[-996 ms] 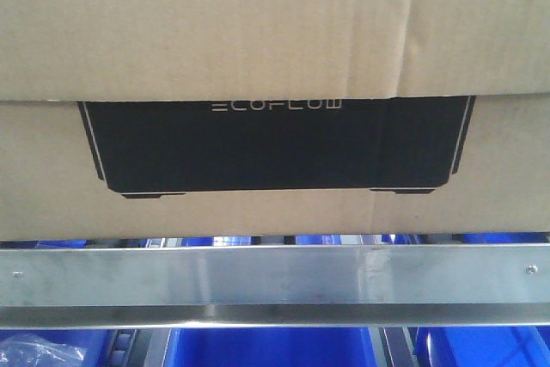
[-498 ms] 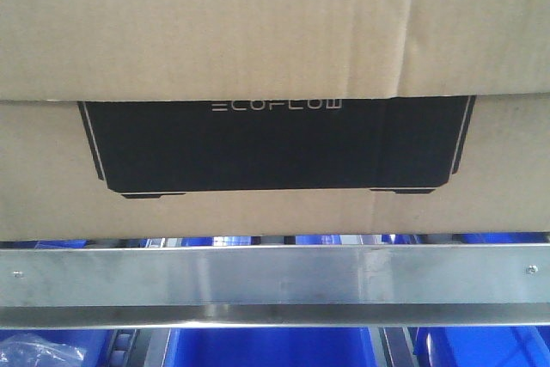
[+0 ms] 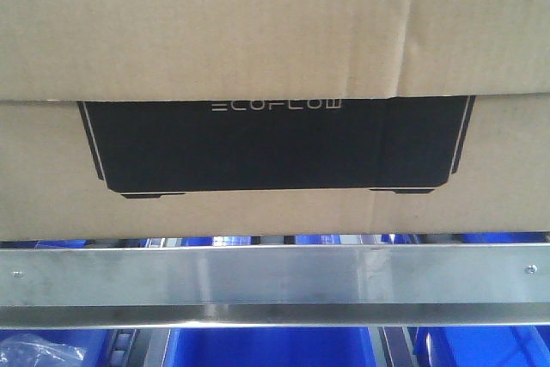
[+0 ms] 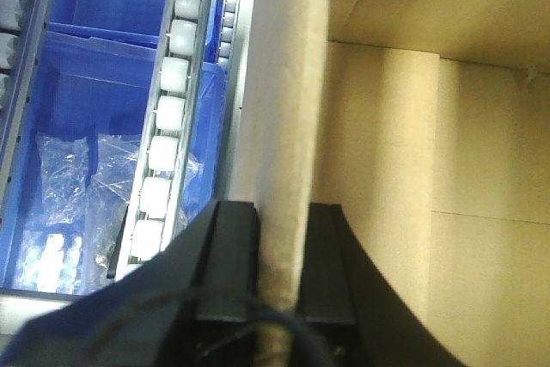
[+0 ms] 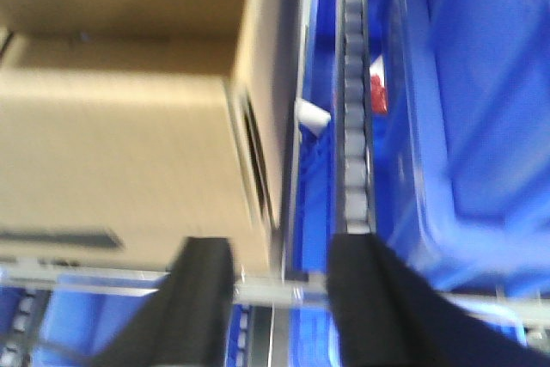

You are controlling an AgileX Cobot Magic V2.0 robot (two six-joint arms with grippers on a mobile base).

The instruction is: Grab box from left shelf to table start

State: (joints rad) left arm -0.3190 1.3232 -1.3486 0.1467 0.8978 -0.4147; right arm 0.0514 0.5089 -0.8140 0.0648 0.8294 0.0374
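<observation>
Before drawing out the box (image 3: 258,40), seated just above the steel front edge of the shelf (image 3: 275,277), check both grips: left claw (image 4: 281,221) pinched on the box's cardboard wall, right claw (image 5: 282,247) spread wide beside the box's corner, gripping nothing. Close right first; then lift level, clear of shelf and blue bins (image 3: 258,350).

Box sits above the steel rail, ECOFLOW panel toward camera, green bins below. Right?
No: the bins are blue, not green, per the front-facing view. The box does sit above the steel rail, ECOFLOW panel toward camera.
</observation>
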